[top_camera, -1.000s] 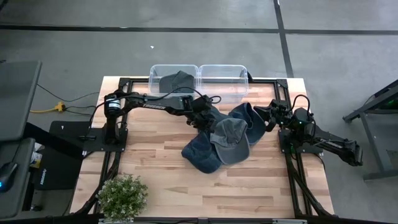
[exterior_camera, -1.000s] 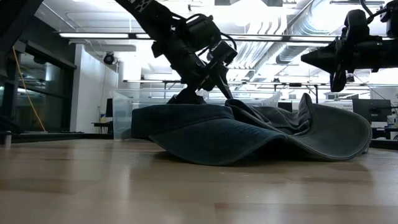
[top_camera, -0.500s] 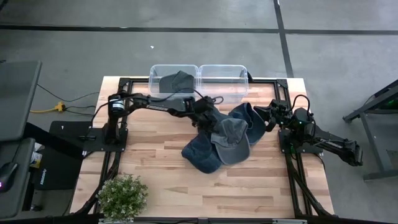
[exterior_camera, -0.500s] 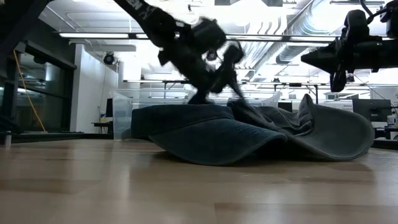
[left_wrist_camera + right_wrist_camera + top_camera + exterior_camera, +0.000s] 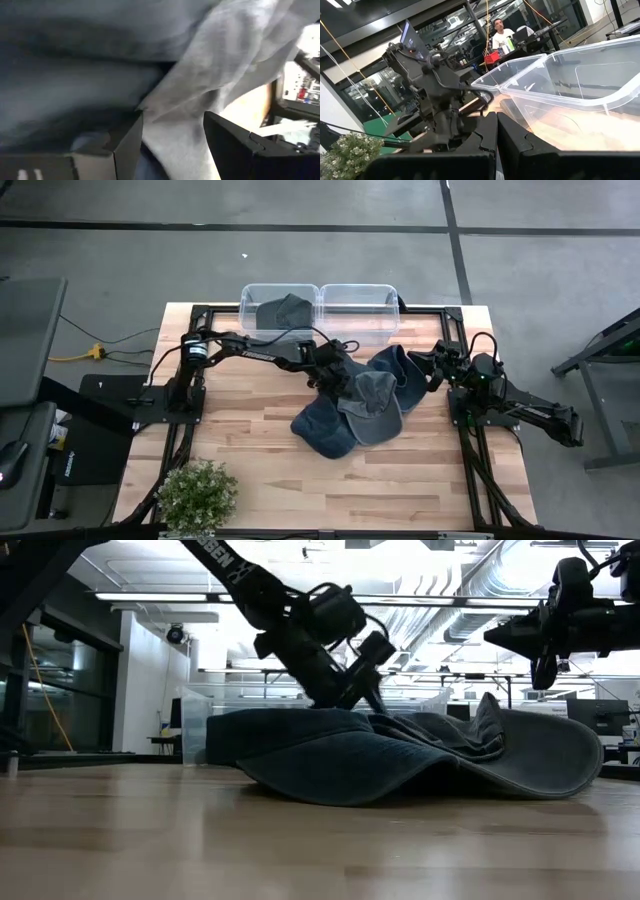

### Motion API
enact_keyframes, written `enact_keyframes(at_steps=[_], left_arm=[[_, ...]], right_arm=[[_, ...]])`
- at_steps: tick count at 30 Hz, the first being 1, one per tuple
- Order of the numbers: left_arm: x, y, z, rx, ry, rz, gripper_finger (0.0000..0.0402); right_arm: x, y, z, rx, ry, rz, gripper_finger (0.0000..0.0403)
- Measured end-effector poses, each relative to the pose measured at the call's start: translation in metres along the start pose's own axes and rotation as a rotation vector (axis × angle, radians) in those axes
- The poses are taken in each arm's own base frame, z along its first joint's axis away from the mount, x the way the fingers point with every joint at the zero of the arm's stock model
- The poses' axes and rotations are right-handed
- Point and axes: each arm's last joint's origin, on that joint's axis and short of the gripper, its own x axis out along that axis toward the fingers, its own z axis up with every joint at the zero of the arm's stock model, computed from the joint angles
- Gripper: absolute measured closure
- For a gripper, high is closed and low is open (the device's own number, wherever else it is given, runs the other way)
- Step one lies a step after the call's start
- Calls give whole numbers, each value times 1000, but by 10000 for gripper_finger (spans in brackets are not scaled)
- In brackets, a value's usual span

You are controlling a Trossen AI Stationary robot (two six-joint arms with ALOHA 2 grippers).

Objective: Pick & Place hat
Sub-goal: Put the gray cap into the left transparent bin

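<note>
Denim hat (image 5: 371, 407) flat, brim toward plant (image 5: 198, 493)

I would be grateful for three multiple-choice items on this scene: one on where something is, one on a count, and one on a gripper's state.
1. Where is the potted plant?
A. in a bin
B. at the table's near left corner
C. beside the right arm

2. How many clear bins stand at the table's far edge?
A. one
B. two
C. four

3. How does the left gripper stand?
A. open, fingers astride hat fabric
B. shut, raised clear of the hats
C. parked off the table

Answers: 1 B, the high view shows it there. 2 B, two side by side. 3 A, the left wrist view shows cloth of the pile of hats between the parted fingers.
</note>
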Motion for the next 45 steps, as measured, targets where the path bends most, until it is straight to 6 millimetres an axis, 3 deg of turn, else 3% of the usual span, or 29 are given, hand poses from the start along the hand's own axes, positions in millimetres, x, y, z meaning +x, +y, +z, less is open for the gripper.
enact_keyframes(at_steps=[7, 35, 45], left_arm=[[5, 2, -1, -13, 82, -43, 193], [1, 4, 6, 43, 32, -35, 193], [-23, -2, 11, 21, 25, 50, 193]], right_arm=[[0, 0, 0, 0, 1, 0, 402], [0, 0, 0, 0, 1, 1, 402], [0, 0, 0, 0, 1, 1, 402]])
